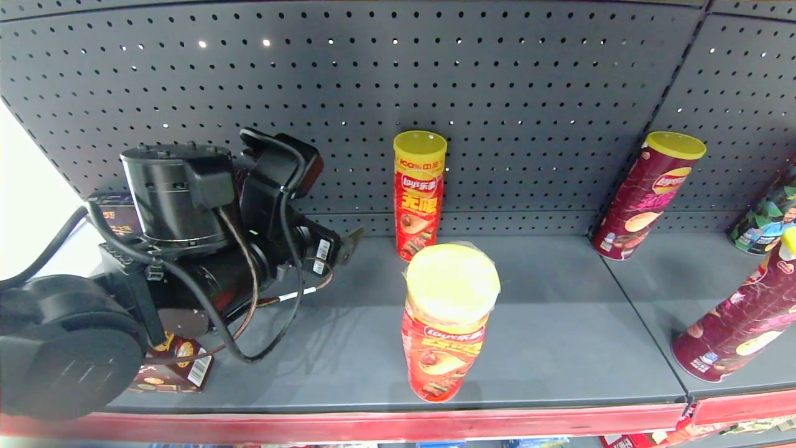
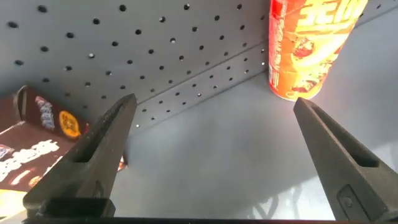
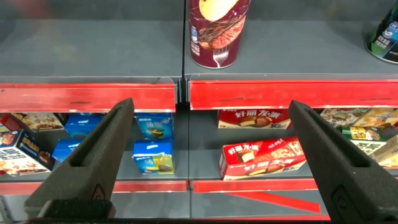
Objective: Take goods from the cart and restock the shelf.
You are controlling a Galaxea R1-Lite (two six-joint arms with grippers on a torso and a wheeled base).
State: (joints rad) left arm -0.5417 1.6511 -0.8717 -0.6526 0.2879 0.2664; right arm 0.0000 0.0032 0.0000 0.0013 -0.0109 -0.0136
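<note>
The left tool [image 2: 212, 102] is released, its two fingers spread wide with nothing between them, low over the grey shelf [image 1: 559, 323] near the pegboard back panel [image 1: 497, 93]. Just beside it sits a brown box [image 2: 37, 149]. Farther along the back panel stands a red chip can [image 1: 420, 193], upright with a yellow lid. A second red can [image 1: 444, 323] stands nearer the shelf's front edge. On the next bay are two maroon cans [image 1: 647, 196] [image 1: 740, 323] and a dark green can [image 1: 768, 218].

The right tool [image 3: 211, 104] is also released and empty, facing the shelf's red front strip [image 3: 292, 93]. Lower shelves there hold blue boxes [image 3: 152, 155] and red boxes [image 3: 264, 155].
</note>
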